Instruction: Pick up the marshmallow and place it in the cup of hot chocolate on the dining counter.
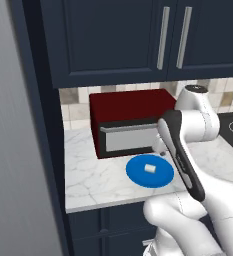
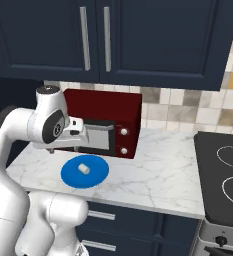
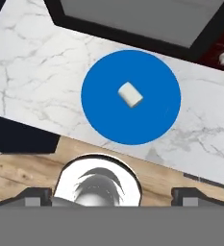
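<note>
In the hand view the claw (image 3: 111,197) hangs with its two dark fingertips (image 3: 35,196) spread wide apart at the bottom edge, empty and touching nothing. The marshmallow (image 3: 130,94) lies near the middle of the blue plate (image 3: 104,115), at twelve o'clock from the claw. The plate sits on the marble counter (image 1: 93,170), with the red microwave (image 1: 123,107) at its twelve o'clock.
</note>
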{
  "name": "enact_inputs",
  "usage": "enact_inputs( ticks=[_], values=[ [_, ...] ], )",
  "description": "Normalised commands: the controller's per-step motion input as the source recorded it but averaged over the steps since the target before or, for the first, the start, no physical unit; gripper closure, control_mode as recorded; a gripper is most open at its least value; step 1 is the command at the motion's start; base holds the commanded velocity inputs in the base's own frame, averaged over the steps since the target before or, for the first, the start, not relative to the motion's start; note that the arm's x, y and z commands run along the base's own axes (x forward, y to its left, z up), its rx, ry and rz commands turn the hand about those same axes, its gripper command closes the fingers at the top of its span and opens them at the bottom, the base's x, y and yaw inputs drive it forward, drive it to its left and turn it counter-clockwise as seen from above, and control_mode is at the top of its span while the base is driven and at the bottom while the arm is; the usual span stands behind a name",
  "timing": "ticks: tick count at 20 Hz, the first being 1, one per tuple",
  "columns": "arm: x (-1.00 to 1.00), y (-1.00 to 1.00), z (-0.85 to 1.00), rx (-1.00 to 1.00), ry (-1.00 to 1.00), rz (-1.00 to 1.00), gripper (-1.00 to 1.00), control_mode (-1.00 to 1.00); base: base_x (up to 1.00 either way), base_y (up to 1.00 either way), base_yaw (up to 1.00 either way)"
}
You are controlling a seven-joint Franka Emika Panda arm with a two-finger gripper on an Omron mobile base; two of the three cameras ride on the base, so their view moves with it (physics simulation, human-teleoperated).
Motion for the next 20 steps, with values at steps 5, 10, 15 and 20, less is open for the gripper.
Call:
enact_inputs(
  ticks=[5, 10, 15, 20],
  values=[
    [0.00, 0.02, -0.26, -0.14, 0.00, 0.26, -1.00, -1.00, 0.00, 0.00, 0.00],
    [0.07, 0.00, -0.37, -0.17, 0.04, 0.23, -1.00, -1.00, 0.00, 0.00, 0.00],
    [0.34, 0.04, -0.51, 0.02, 0.15, 0.07, -1.00, -1.00, 0.00, 0.00, 0.00],
    [0.44, 0.01, -0.50, 0.08, 0.11, 0.03, -1.00, -1.00, 0.00, 0.00, 0.00]
  ],
)
